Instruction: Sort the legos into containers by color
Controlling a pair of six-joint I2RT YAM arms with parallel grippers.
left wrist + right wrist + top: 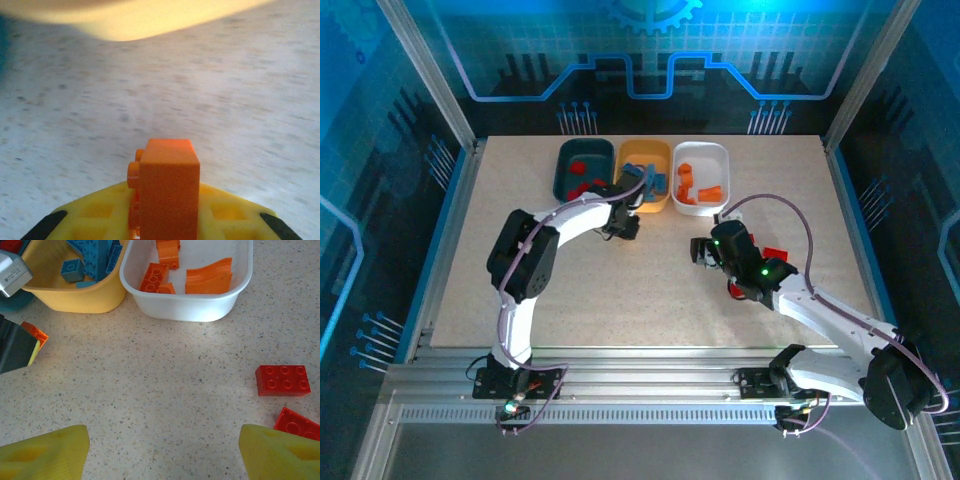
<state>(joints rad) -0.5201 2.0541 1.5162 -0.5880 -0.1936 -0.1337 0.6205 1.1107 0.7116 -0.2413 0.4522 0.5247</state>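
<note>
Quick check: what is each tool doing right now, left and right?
Left tool: shut on an orange brick.
Right tool: open, nothing between its fingers.

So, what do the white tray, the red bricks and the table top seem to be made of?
White tray: probably plastic, smooth, glossy, rounded moulded walls. Red bricks: likely hard plastic, studs crisp, soft sheen. Table top: speckled beige, matte; laminate or stone-like, cannot tell.

The speckled beige table (650, 290) carries the white tray (195, 307). The yellow-orange tray (85, 300) sits just left of it and the dark teal tray (563, 178) farther left. A red brick (282, 380) and a second red brick (300, 424) lie on its near right.
</note>
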